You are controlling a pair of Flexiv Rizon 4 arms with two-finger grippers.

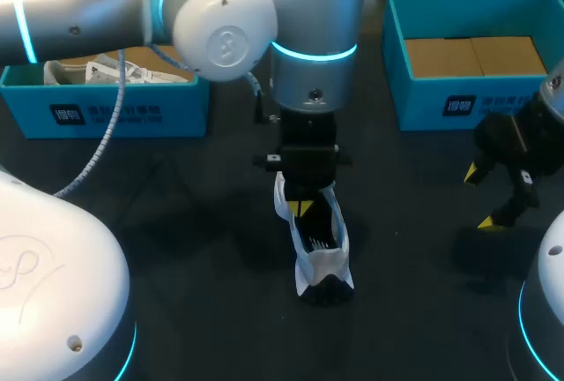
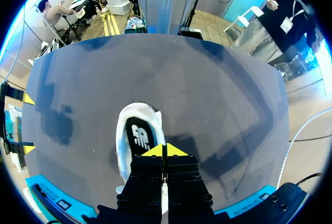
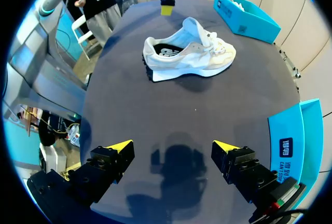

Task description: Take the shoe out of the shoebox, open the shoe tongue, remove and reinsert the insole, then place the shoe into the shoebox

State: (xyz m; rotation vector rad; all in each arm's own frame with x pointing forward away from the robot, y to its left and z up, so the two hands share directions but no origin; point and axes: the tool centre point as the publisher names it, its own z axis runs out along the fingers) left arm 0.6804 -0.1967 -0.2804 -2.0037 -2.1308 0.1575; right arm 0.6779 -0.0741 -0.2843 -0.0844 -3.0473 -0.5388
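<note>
The left claw (image 2: 165,150) is hovering clenched, tips together, grasping nothing, just above the white shoe (image 2: 136,130) sitting on the desk (image 2: 218,79). The right claw (image 3: 174,146) is hanging released, the shoe well ahead of it.

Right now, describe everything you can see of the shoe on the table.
The shoe is a white and cream low sneaker with a fabric-looking upper, white laces, a thick pale midsole and dark tread at the heel. Its dark insole, with a white mark, lies inside the opening. It stands upright on its sole near the middle of the dark table. The left hand, shut, hangs over it; whether they touch cannot be told. The right hand is open and well clear.
</note>
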